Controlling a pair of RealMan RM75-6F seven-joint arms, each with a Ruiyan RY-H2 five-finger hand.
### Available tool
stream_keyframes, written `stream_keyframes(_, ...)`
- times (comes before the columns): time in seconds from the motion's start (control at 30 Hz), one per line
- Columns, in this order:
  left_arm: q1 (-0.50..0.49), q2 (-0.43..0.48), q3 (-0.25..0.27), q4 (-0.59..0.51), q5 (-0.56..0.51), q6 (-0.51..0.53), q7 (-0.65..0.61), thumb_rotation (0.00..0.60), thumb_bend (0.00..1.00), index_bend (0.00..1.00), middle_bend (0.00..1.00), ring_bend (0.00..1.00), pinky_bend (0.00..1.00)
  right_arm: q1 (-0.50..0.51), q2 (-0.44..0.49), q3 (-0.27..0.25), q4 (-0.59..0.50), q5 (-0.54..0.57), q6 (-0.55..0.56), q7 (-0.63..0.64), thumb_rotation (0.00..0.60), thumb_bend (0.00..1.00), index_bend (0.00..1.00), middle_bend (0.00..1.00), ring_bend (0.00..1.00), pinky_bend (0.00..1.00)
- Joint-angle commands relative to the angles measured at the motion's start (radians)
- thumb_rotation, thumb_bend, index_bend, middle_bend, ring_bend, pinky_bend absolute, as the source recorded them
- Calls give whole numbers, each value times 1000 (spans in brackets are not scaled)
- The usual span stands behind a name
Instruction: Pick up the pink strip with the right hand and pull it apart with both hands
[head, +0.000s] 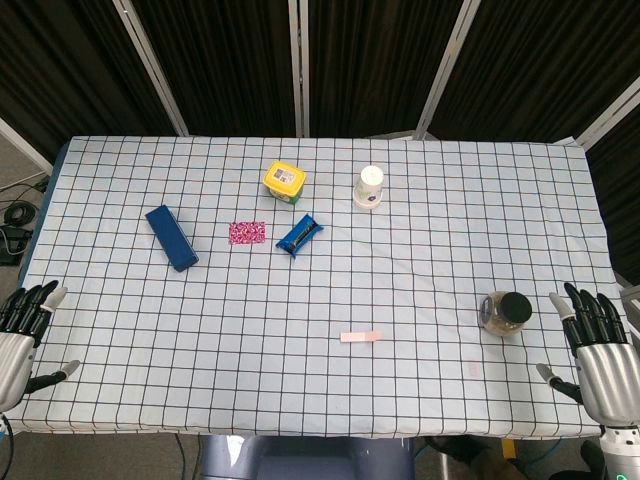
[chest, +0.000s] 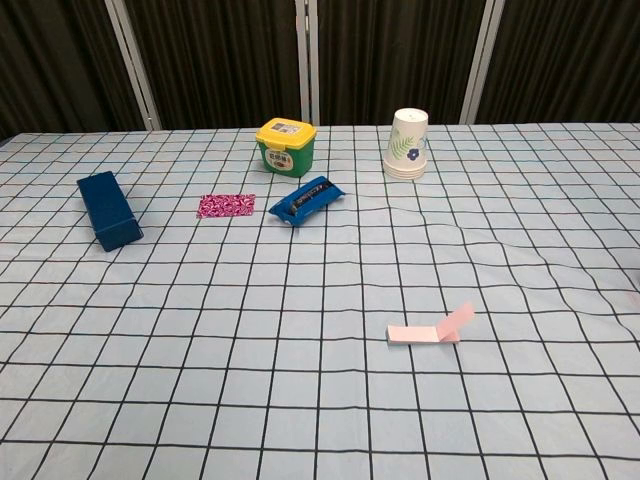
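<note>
The pink strip (head: 361, 336) lies flat on the checked tablecloth near the front, right of centre; in the chest view the pink strip (chest: 432, 328) shows its right end folded upward. My right hand (head: 600, 352) hovers at the table's front right corner, fingers spread and empty, well to the right of the strip. My left hand (head: 22, 338) is at the front left corner, fingers apart, holding nothing. Neither hand appears in the chest view.
A glass jar (head: 505, 313) lies between the strip and my right hand. Further back are a blue box (head: 171, 237), a magenta packet (head: 247, 232), a blue snack bar (head: 300, 235), a yellow-lidded tub (head: 285, 182) and stacked paper cups (head: 369, 187).
</note>
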Motion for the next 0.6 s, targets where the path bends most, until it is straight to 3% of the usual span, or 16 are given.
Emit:
stream_keyframes(0.03,0,0,0,0,-1,-1,-1,600,0,0,0,0,0,1,-2,-1,1,0,-3,0,600,0,0,0,0,0)
stream_keyframes(0.3,-5,-8,-1,2,-8,-15,11,600,0,0,0,0,0,50,-27,-12,26,-29,-79,7,600,0,37,0,0,0)
stream_keyframes(0.5,-19,-21,-11,5,-37,-48,33,600,0,0,0,0,0,229,-42,-20,98,-178,-261,82,600,0,220,2,0,0)
stream_keyframes(0.6,-28,-32,-21,16,-61,-69,47,600,0,0,0,0,0,328,-67,-21,148,-262,-331,130,600,47,331,34,0,0)
